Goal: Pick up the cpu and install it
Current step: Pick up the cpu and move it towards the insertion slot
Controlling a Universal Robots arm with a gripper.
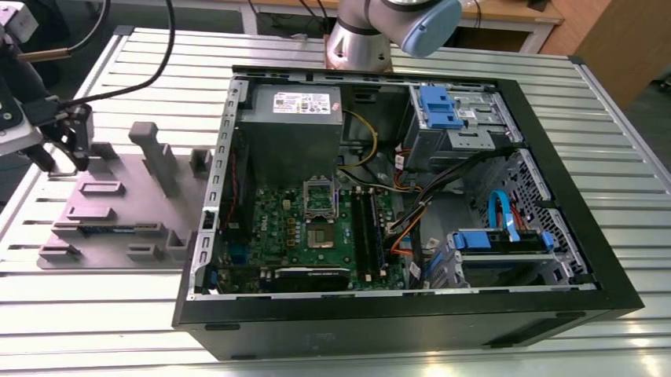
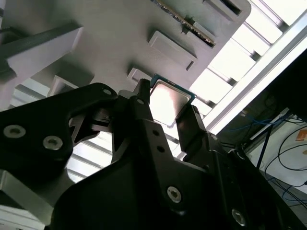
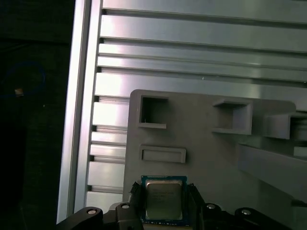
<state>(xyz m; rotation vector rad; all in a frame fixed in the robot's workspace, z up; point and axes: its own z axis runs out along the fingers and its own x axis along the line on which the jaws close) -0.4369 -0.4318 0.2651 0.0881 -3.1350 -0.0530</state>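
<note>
Pickup seems done, installation not: the black pincer (image 1: 60, 153) clamps the small flat silver-topped square cpu (image 3: 164, 199) above the grey plastic holder tray (image 3: 206, 139), well apart from the open computer case's metal-framed socket (image 1: 323, 234).

You have an open computer case (image 1: 419, 323) lying on its side on the slatted aluminium table (image 1: 94, 314). Inside it are a green motherboard (image 1: 275, 228), a grey power supply (image 1: 288, 145) with a white label, and blue drive brackets (image 1: 438, 106). A grey fixture tray (image 1: 141, 206) with raised posts sits just beside the case, toward the exterior view's left.
</note>
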